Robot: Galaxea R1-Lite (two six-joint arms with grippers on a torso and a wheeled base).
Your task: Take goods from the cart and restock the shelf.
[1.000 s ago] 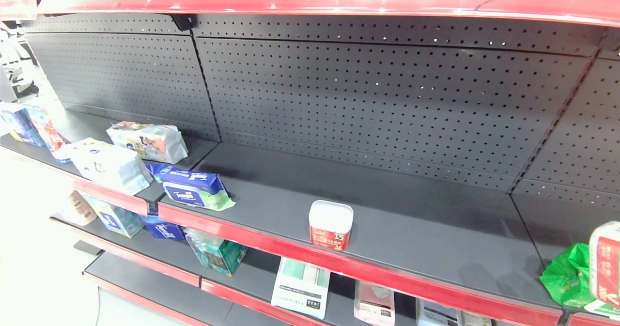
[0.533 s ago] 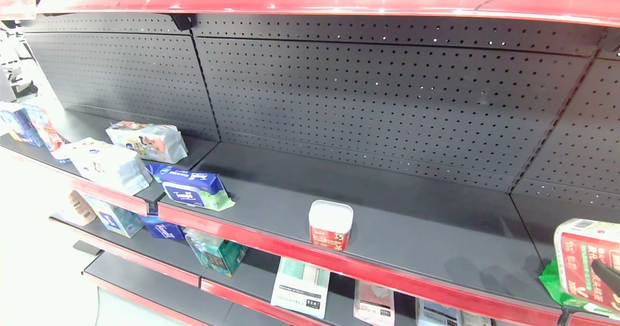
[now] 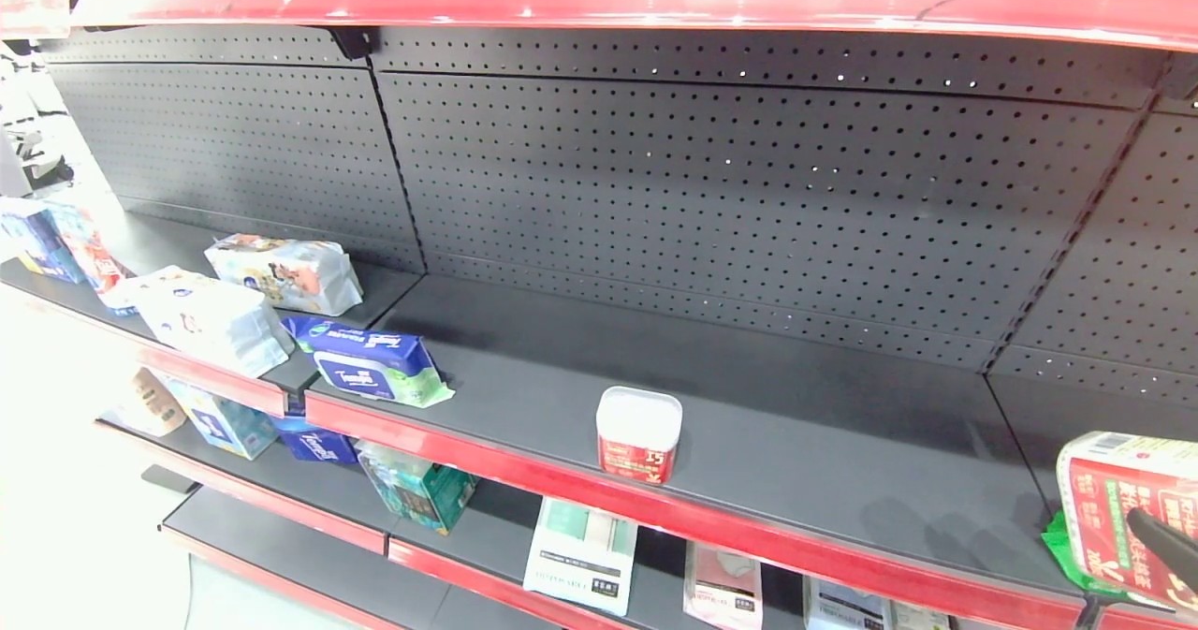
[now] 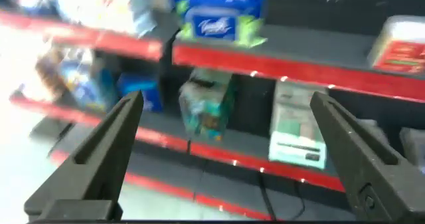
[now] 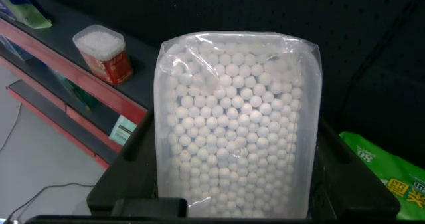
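Right gripper (image 5: 234, 164) is clamped on the pack (image 3: 1114, 504), one finger on each long side. The pack sits at the right end of the shelf (image 3: 767, 424), over the near edge. I cannot tell whether its base touches the board.

Its long axis seems to run out from the palm toward the pegboard back. Free board lies left and far of it. The green bag (image 5: 385, 164) is behind it, to the right in the wrist view, so I judge the set-down should go forward and slightly left.

Left gripper (image 4: 226, 99) is spread wide and holds nothing. It faces the lower shelves to the left, well away, so the right arm is the nearer one.

- **Pack:** soft clear film over small white beads, with a red printed face and rounded corners.
- **Tub (image 3: 639, 433):** rigid, white lid, red band, mid-shelf near the front lip.
- **Green bag:** crinkled and limp, likely to shift if nudged.
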